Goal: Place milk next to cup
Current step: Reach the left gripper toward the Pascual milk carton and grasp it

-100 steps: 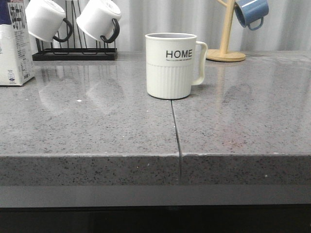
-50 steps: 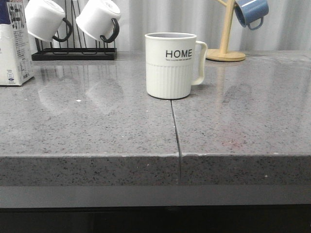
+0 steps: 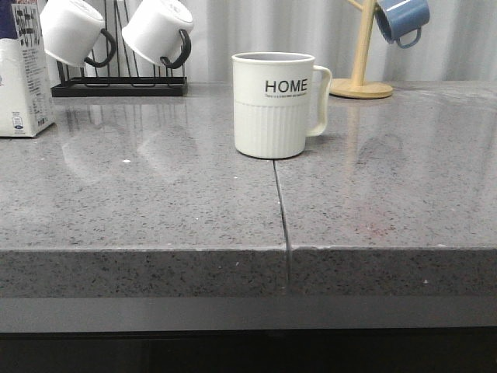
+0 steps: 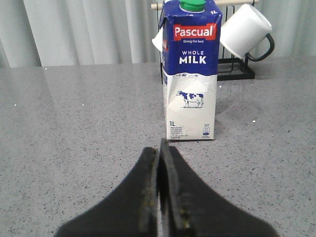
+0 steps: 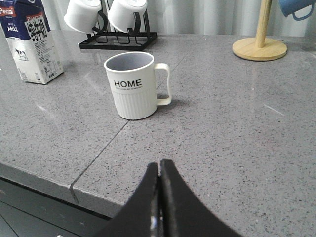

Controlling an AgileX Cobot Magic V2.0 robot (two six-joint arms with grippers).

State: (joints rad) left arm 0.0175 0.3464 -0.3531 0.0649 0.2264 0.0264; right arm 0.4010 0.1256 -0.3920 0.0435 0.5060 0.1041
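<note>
- grey speckled surface (image 3: 155,202) fills the front view, with a seam running from its near edge up to the cup; pale curtains hang behind.
- cup (image 3: 273,104) stands upright just above the frame's centre in the front view, "home" facing the camera, handle toward the right of the frame.
- milk (image 4: 190,71) stands upright on the surface, centre top of the left wrist view; in the front view only a slice of it shows at the far left edge, well apart from the cup.
- behind it, a black rack (image 3: 116,81) holds two white mugs at the upper left of the front view; a wooden stand (image 3: 359,78) with a blue mug (image 3: 401,19) sits at upper right.
- left tool (image 4: 160,163) has its fingers pressed together, holding nothing; it points at the milk from the bottom centre of its view, apart from it.
- right tool (image 5: 159,182) is likewise closed up and empty, aimed toward the cup from the bottom of its view.
- step in hand, as i judge it: the reach for the milk is under way; nothing is grasped and the carton is untouched.
- the next move likely calls for the left tool to spread wide enough for the carton, close in around its body, grip it and carry it upright to a bare spot just beside the cup, without knocking it.
</note>
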